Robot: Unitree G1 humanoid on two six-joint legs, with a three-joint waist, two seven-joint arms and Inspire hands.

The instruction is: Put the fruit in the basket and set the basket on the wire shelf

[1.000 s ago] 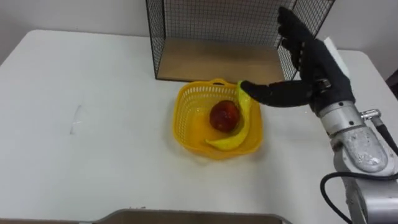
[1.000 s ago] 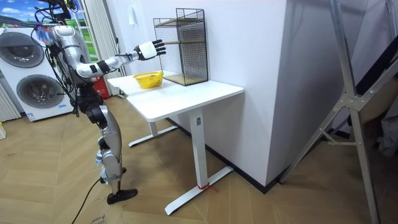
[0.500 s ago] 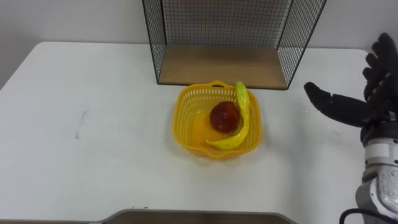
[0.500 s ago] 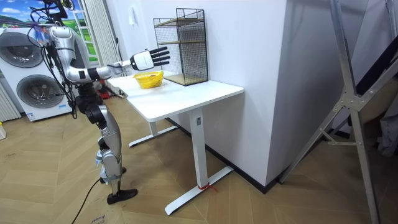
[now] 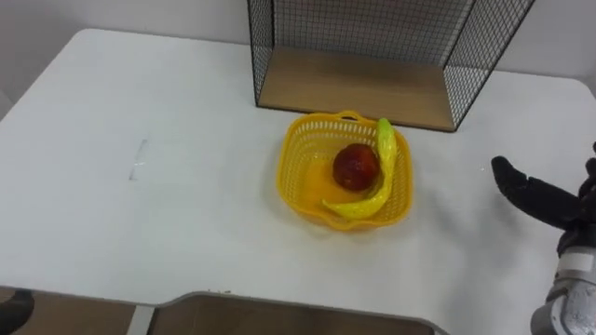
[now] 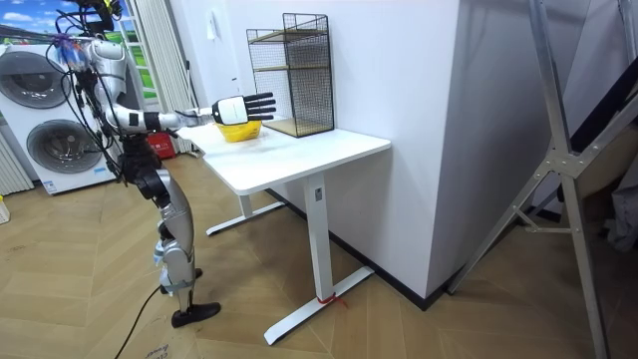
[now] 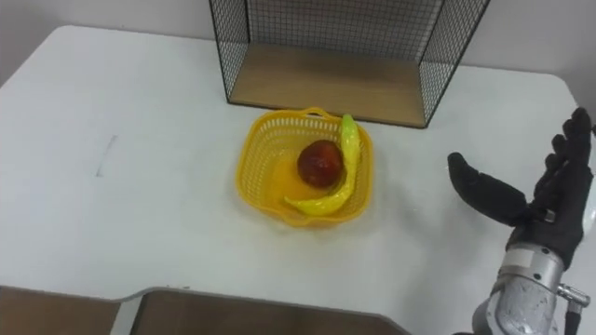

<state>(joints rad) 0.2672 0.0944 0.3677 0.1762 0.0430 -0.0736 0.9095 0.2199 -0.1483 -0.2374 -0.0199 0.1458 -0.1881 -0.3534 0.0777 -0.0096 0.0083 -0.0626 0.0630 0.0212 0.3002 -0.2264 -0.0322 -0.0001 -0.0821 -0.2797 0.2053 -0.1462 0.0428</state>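
Observation:
A yellow plastic basket [image 5: 307, 181] [image 7: 265, 177] stands on the white table [image 5: 168, 205], just in front of the black wire shelf [image 5: 372, 46] [image 7: 326, 42]. Inside it lie a red apple [image 5: 355, 167] [image 7: 318, 161] and a yellow banana [image 5: 377, 186] [image 7: 337, 181] that curves along the basket's right side. My right hand [image 7: 549, 209] [image 5: 545, 200] hovers open to the right of the basket, well apart from it, fingers straight and thumb spread. In the room view the right hand [image 6: 242, 107] is stretched out over the table in front of the basket [image 6: 237, 128].
The shelf has a wooden floor board [image 5: 358, 88] and an open front facing me. The table's near edge [image 5: 279, 302] runs along the bottom. In the room view, washing machines [image 6: 45, 110] stand behind the robot, and the table stands against a white wall.
My right hand has pulled back from the basket's rim, down and to the right, away from the shelf. The camera has shifted, so the whole scene sits a little differently.

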